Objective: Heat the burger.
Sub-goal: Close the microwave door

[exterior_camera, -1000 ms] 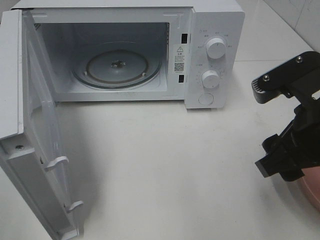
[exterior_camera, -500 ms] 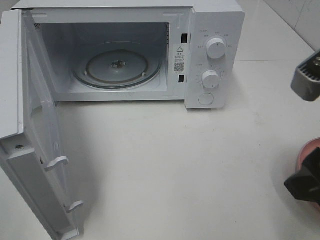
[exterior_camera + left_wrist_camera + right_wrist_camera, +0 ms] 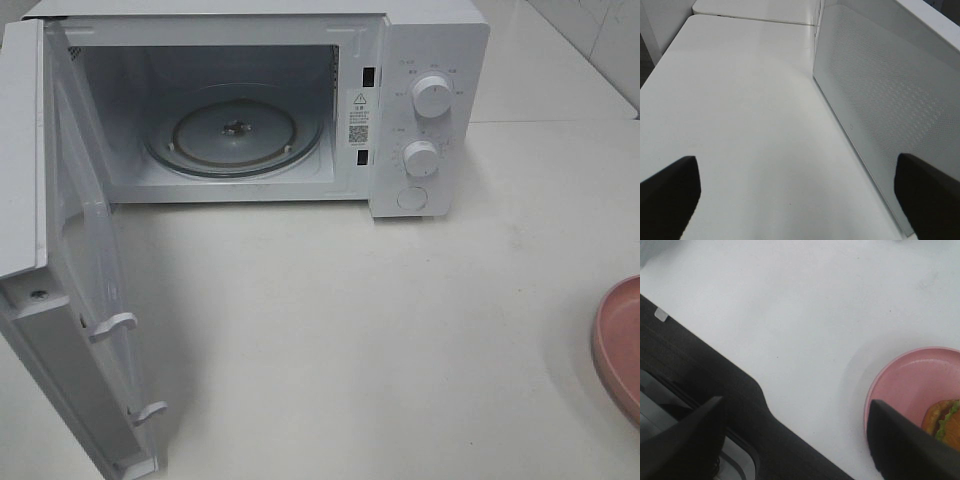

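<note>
The burger [image 3: 946, 423] shows only in the right wrist view, as a golden bun edge with a green lettuce frill, lying on a round pink plate [image 3: 910, 385]. My right gripper [image 3: 795, 440] is open above the table beside the plate, with one dark finger [image 3: 902, 447] close to the plate's rim and nothing between the jaws. Seen from the high camera, just the plate's rim [image 3: 612, 345] reaches in at the right edge, and neither arm appears. My left gripper [image 3: 800, 200] is open and empty over bare table next to the microwave door [image 3: 880, 95].
The white microwave [image 3: 420, 100] stands at the back with its door [image 3: 70, 290] swung wide open to the left and its glass turntable [image 3: 235, 130] bare. A dark strip [image 3: 715, 385] runs along the table edge in the right wrist view.
The right arm has withdrawn past the right edge of the high view, uncovering the pink plate's rim. The microwave and its door have not moved.
</note>
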`<state>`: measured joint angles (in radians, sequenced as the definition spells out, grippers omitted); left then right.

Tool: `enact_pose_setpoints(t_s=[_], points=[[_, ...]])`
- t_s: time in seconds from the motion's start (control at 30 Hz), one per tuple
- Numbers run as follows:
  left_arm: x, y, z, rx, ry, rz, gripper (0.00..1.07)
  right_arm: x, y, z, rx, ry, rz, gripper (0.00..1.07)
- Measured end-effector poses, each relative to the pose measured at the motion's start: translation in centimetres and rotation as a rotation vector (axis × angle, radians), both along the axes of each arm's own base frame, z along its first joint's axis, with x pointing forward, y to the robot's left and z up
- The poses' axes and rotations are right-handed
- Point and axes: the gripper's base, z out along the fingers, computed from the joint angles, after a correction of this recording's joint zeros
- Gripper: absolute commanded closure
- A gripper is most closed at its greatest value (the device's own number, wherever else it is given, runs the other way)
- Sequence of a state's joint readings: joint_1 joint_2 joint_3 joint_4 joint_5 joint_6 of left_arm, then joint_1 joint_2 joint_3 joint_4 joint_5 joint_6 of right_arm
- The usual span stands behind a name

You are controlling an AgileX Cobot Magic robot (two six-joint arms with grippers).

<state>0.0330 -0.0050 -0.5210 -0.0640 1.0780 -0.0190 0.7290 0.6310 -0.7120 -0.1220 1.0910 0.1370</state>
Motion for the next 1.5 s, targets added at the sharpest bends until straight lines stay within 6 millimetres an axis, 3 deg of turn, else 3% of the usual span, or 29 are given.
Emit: enact_pose_setpoints(t_s=[0.17, 0.5, 0.97, 1.5], points=[[0.0, 0.0, 0.0, 0.0, 0.0, 0.0, 0.09, -0.4, -1.3, 0.0, 0.031, -0.031, -0.1, 0.31], [0.0, 0.0, 0.0, 0.0, 0.0, 0.0, 0.09, -3.1, -3.5, -3.6, 0.175, -0.083, -0.343, 0.31], [0.0, 0.0, 0.0, 0.0, 0.0, 0.0, 0.09, -7.7, -4.7, -3.3, 0.232, -0.437, -0.428, 0.31], [0.0, 0.0, 0.0, 0.0, 0.0, 0.0, 0.09, -7.9, -4.7, -3.3, 0.237, -0.449, -0.434, 0.31]])
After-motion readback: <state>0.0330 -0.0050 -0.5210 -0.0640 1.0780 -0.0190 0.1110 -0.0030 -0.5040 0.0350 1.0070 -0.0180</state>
